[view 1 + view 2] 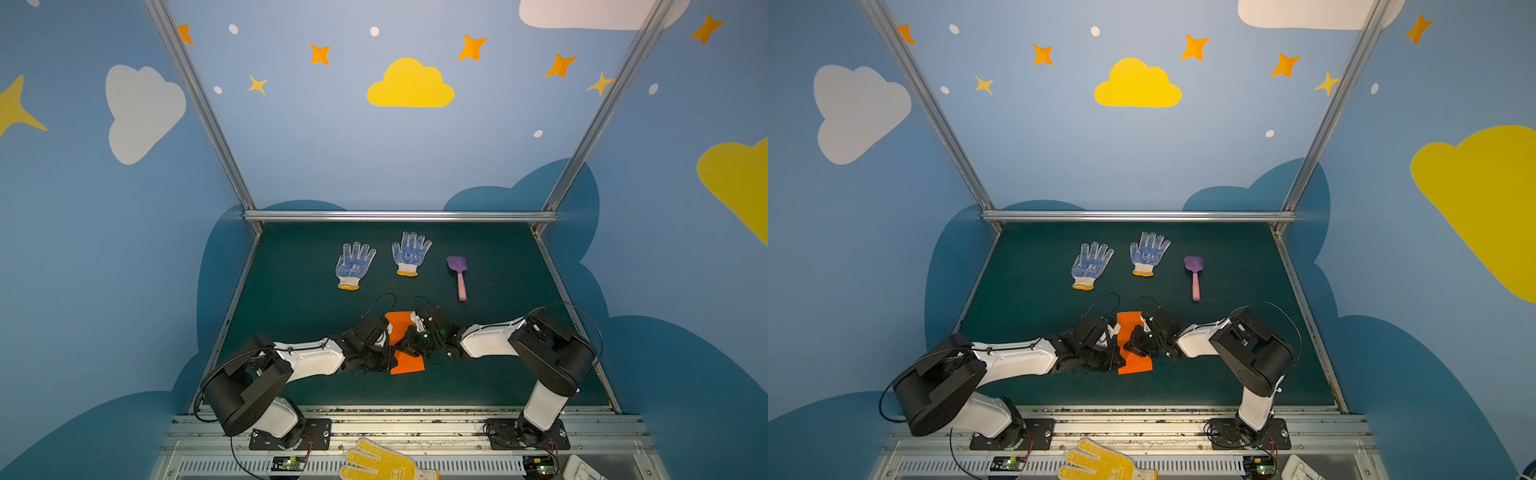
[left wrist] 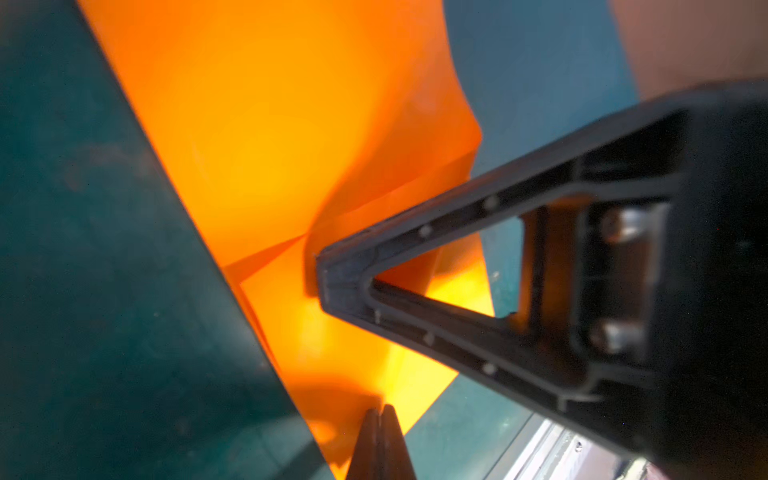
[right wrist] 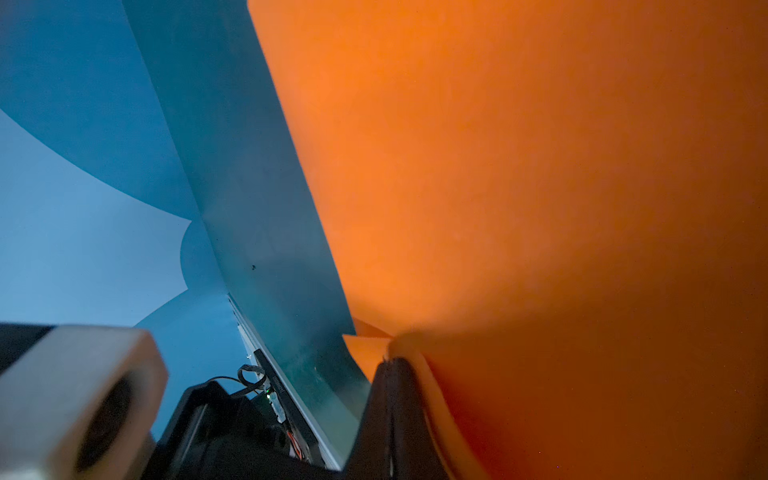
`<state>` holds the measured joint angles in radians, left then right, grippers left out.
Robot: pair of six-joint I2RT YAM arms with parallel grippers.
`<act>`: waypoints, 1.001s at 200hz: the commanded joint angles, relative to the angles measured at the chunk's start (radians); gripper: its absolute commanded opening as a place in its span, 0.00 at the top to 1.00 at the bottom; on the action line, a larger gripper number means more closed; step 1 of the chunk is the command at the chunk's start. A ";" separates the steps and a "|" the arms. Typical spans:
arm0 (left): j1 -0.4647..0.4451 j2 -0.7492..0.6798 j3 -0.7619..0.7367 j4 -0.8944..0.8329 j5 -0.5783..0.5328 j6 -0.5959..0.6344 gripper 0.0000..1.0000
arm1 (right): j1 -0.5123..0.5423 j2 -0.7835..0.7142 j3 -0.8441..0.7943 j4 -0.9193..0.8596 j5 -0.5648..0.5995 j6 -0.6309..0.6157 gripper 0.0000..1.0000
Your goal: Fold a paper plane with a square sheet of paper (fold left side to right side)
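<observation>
The square sheet of paper point(image 1: 400, 325) point(image 1: 1128, 323) is bright orange and lies partly folded as a narrow strip on the green mat, between both grippers. Its near corner point(image 2: 419, 386) lies flat, while a flap point(image 2: 257, 124) curves up off the mat. My left gripper point(image 2: 380, 409) point(image 1: 390, 362) is shut, its tips resting on the sheet near that corner. Also shut, my right gripper point(image 3: 390, 365) point(image 1: 409, 341) presses its tip into the crease, and the flap point(image 3: 540, 187) leans against it. In the left wrist view, the right gripper's fingers point(image 2: 345, 282) touch the paper. No paper plane is in view.
Two blue-dotted gloves point(image 1: 354, 266) point(image 1: 410, 254) and a purple-and-pink toy shovel point(image 1: 457, 274) lie farther back on the mat point(image 1: 291, 299). A yellow dotted glove point(image 1: 382, 461) rests on the front rail. Aluminium frame bars point(image 1: 399, 216) edge the mat.
</observation>
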<state>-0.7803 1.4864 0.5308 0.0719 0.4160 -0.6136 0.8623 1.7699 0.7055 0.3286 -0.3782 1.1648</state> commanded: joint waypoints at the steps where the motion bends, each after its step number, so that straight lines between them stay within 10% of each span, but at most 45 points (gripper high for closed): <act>1: -0.002 0.017 -0.022 0.007 -0.017 0.018 0.96 | 0.006 -0.005 -0.026 -0.122 0.036 0.009 1.00; 117: -0.002 0.034 -0.032 0.009 -0.019 0.023 0.96 | -0.001 -0.200 0.123 -0.406 -0.003 -0.316 1.00; 200: -0.002 0.024 -0.029 -0.004 -0.022 0.029 0.96 | 0.061 -0.134 0.081 -0.359 0.002 -0.294 1.00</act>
<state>-0.7799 1.4998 0.5182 0.1165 0.4240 -0.6048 0.9077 1.6077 0.7990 -0.0280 -0.3817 0.8749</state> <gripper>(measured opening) 0.047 0.047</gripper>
